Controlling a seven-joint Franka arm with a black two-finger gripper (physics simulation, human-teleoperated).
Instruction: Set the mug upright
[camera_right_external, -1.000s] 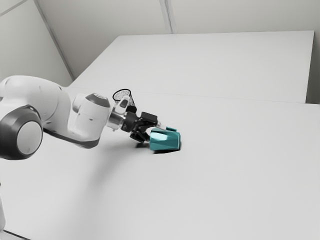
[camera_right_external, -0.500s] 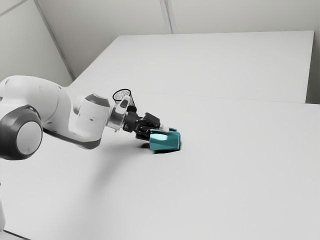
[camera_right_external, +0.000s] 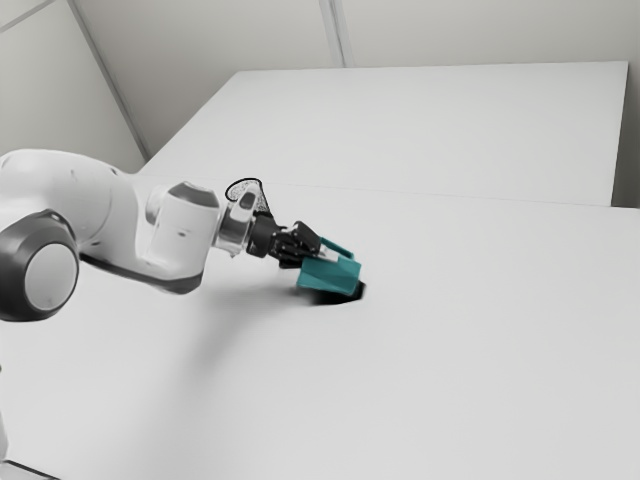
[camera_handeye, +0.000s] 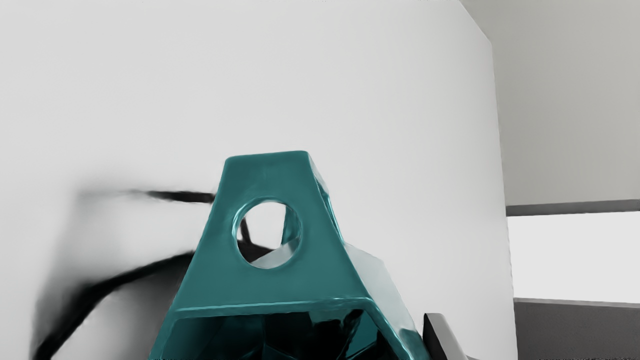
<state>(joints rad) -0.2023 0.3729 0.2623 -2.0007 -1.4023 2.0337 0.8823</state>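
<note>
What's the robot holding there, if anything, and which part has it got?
The teal mug, tilted over the table; the gripper appears to pinch its side wall near the open end.

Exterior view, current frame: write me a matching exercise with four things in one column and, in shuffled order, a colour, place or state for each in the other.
Things
1. Mug
2. Arm
3. Mesh container
4. Pincer

Descriptions
A. Black-rimmed, partly hidden behind the arm
B. Mostly black, right at the mug
C. Teal, tilted rather than upright
D. Mainly white, coming in from the exterior view's left

Right pairs: 1-C, 2-D, 3-A, 4-B
</note>
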